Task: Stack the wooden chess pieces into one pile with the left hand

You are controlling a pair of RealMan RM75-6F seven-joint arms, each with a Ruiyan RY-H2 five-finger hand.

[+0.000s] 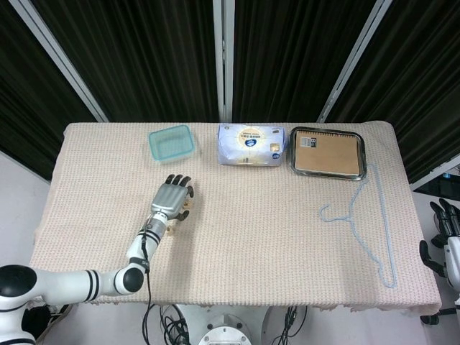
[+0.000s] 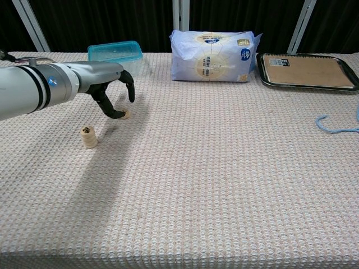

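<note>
A short stack of wooden chess pieces (image 2: 88, 137) stands on the woven cloth at the near left, also visible in the head view (image 1: 171, 231). A single loose wooden piece (image 2: 126, 114) lies flat further back and to the right of it. My left hand (image 2: 112, 89) hovers over this loose piece, its thumb tip touching the piece's left side and its other fingers arched above it. The piece still lies on the cloth. In the head view the piece shows between my left thumb and index finger. My right hand (image 1: 447, 231) hangs off the table's right edge, fingers extended, holding nothing.
A teal lidded box (image 2: 115, 55) sits behind the left hand. A pack of tissues (image 2: 213, 56) lies at the back centre, and a metal tray (image 2: 261, 70) holding a brown notebook at the back right. A light blue hanger (image 2: 328, 128) lies on the right.
</note>
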